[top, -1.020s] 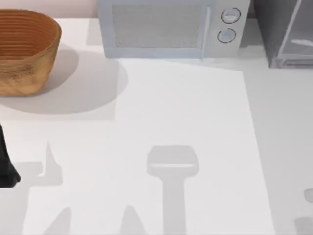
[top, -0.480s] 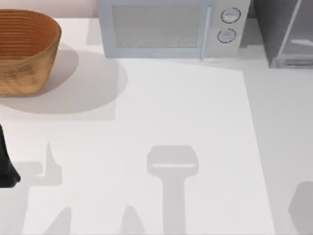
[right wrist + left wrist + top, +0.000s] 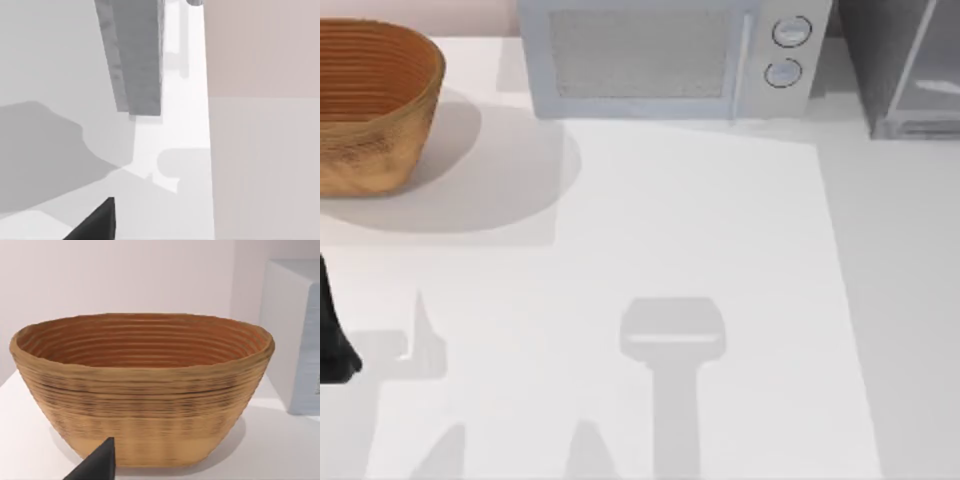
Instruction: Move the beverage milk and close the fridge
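Note:
The fridge (image 3: 875,60) stands at the table's far right corner, dark grey with a pale framed glassy panel (image 3: 932,85) set at a slant. The right wrist view looks along a grey slab of the fridge (image 3: 137,55) beside a pale wall, with a dark tip of my right gripper (image 3: 97,222) in front. The beverage milk is out of view. My left arm (image 3: 332,330) is parked at the table's left edge. Its wrist view faces the basket (image 3: 142,390), with a dark tip of my left gripper (image 3: 100,465) low in front.
A woven brown basket (image 3: 370,100) sits at the far left. A light grey microwave (image 3: 660,55) with two round knobs (image 3: 790,32) stands at the back middle, close to the fridge. White table (image 3: 700,220) stretches across the middle and front.
A shadow at the table's lower right edge grew larger, then vanished. The left arm, basket, microwave and fridge have not moved.

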You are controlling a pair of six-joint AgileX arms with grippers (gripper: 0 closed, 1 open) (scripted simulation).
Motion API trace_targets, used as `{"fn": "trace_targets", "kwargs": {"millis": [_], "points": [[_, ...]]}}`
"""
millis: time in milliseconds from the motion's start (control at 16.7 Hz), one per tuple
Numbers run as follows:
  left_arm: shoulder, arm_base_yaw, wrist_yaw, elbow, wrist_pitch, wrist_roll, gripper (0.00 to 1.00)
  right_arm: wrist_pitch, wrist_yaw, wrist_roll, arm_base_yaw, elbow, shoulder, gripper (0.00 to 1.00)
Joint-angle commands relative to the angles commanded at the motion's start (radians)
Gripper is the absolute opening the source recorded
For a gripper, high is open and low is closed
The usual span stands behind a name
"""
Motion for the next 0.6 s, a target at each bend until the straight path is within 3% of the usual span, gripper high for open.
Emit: {"fn": "trace_targets", "kwargs": {"millis": [600], "points": [[0.0, 0.0, 0.0, 0.0, 0.0, 0.0, 1.0, 0.042, -0.002, 0.003, 0.007, 0.004, 0.026, 1.0]]}}
